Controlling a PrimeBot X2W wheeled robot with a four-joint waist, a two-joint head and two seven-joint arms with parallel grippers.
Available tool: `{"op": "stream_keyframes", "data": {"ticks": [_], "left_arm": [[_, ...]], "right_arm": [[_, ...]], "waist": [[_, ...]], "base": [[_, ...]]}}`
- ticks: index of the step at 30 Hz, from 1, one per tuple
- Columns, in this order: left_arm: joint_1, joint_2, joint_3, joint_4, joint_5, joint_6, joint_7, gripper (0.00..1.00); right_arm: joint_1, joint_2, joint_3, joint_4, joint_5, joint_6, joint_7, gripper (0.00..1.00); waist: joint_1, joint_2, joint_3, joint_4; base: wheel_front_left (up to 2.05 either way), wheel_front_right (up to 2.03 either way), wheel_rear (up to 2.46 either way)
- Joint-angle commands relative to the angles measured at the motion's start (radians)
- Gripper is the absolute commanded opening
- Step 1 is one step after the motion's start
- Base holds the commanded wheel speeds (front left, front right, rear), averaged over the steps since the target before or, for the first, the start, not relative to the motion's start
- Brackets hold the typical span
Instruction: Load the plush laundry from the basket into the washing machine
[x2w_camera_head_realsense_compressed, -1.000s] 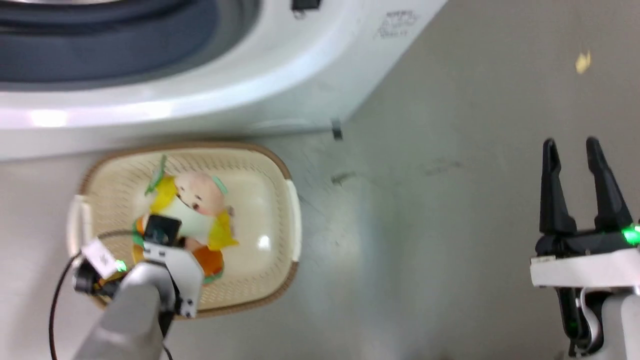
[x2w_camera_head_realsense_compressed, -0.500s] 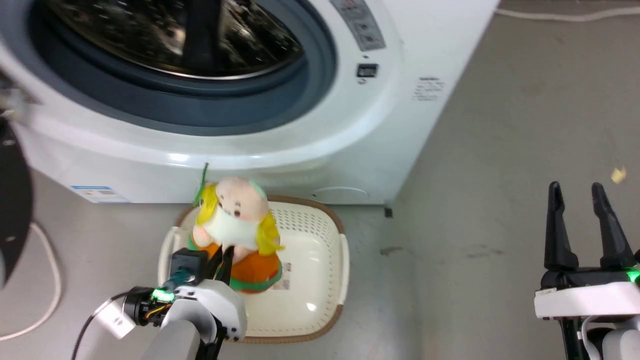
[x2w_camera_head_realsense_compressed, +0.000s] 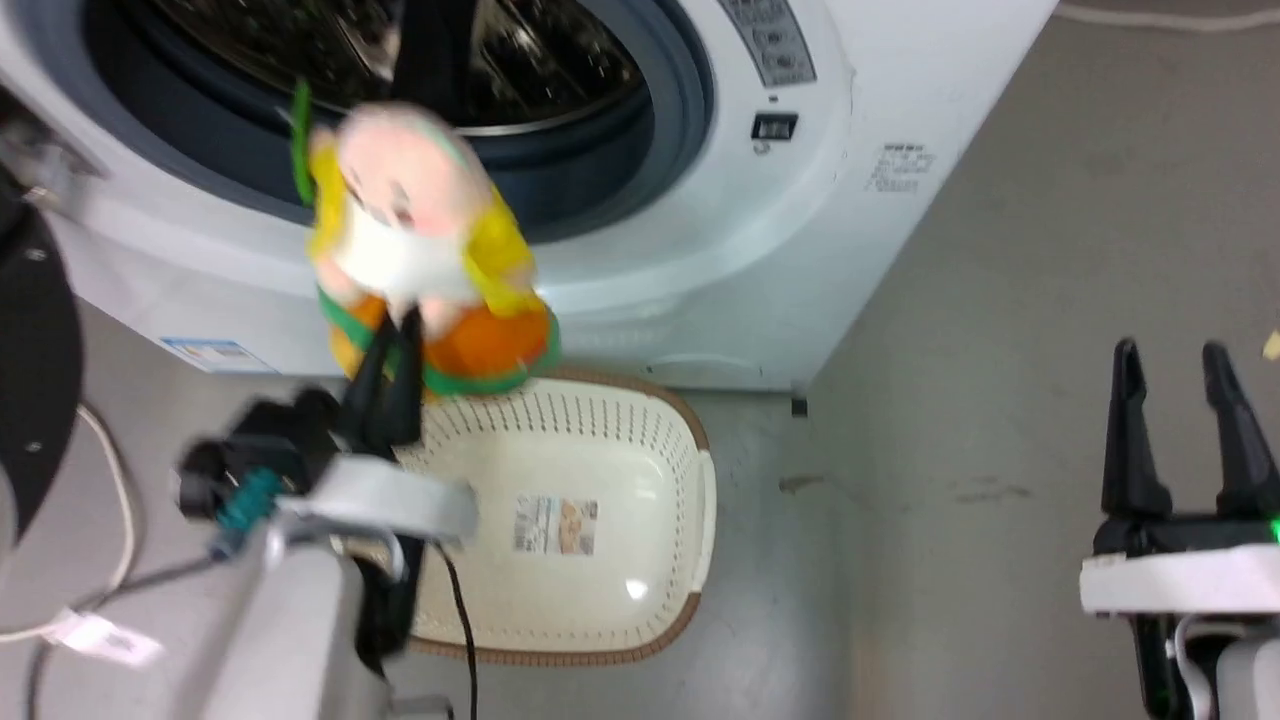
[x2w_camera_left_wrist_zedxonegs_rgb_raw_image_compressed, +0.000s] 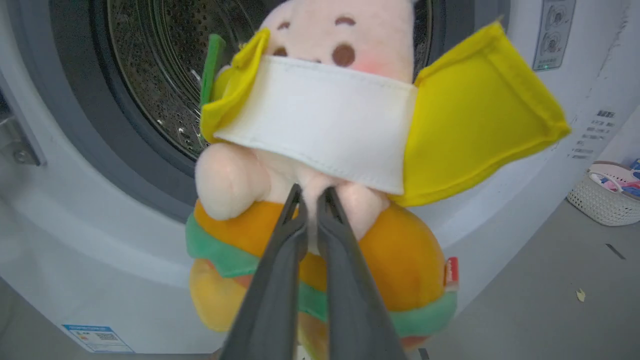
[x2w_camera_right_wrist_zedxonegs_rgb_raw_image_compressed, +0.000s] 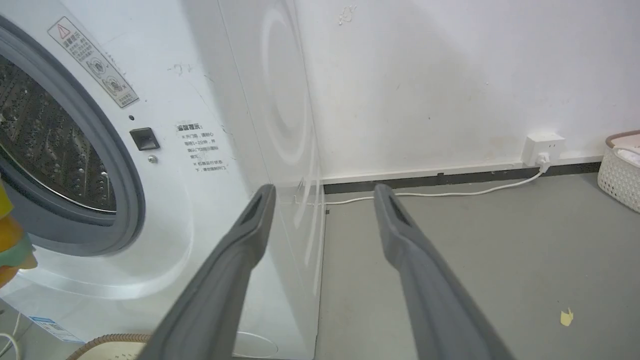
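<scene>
Now the left hand (x2w_camera_left_wrist_zedxonegs_rgb_raw_image_compressed: 312, 190) pinches the plush (x2w_camera_left_wrist_zedxonegs_rgb_raw_image_compressed: 320, 115) at its middle, so doll (x2w_camera_left_wrist_zedxonegs_rgb_raw_image_compressed: 345, 30) and burger (x2w_camera_left_wrist_zedxonegs_rgb_raw_image_compressed: 400, 260) hang as one bundle, held above the basket (x2w_camera_head_realsense_compressed: 620, 425) and right before the washer's (x2w_camera_head_realsense_compressed: 800, 200) open drum (x2w_camera_head_realsense_compressed: 560, 60), ready to go in; the right hand (x2w_camera_head_realsense_compressed: 1172, 350) stands spread, off to the side.

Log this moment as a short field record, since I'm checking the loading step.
plush: held up in front of the washer's opening, above the basket
left gripper: shut on plush
right gripper: open, holding nothing, off to the side
basket: on the floor before the washer
washer: door open, drum in view
</scene>
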Motion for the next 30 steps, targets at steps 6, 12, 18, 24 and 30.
{"op": "stream_keyframes", "data": {"ticks": [6,12,18,24,30], "left_arm": [[-0.182,0.051,0.034,-0.014,0.002,-0.013,0.014,0.00],[-0.417,0.138,0.062,0.009,0.017,-0.014,0.141,0.00],[-0.688,0.255,0.068,0.109,0.050,-0.037,0.277,0.00],[-0.915,0.327,0.032,0.271,0.105,-0.048,0.370,0.00],[-1.008,0.351,0.001,0.453,0.129,-0.052,0.447,0.00]], "right_arm": [[-0.073,0.000,0.005,-0.024,0.013,-0.001,-0.005,1.00],[-0.133,0.000,0.017,-0.045,0.035,-0.001,-0.005,1.00],[-0.179,0.000,0.020,-0.048,0.071,-0.001,-0.005,1.00],[-0.211,0.000,0.035,-0.037,0.100,-0.001,-0.005,1.00],[-0.223,0.000,0.043,-0.032,0.115,-0.001,-0.005,1.00]], "waist": [[0.0000,-0.0001,0.144,-0.061],[0.0000,-0.0001,0.285,-0.122],[0.0000,-0.0001,0.398,-0.173],[0.0000,-0.0001,0.462,-0.208],[0.0000,-0.0001,0.474,-0.225]], "base": [[0.00,0.00,0.00],[0.00,0.00,0.00],[0.00,0.00,0.00],[0.00,0.00,0.00],[0.00,0.00,0.00]]}}
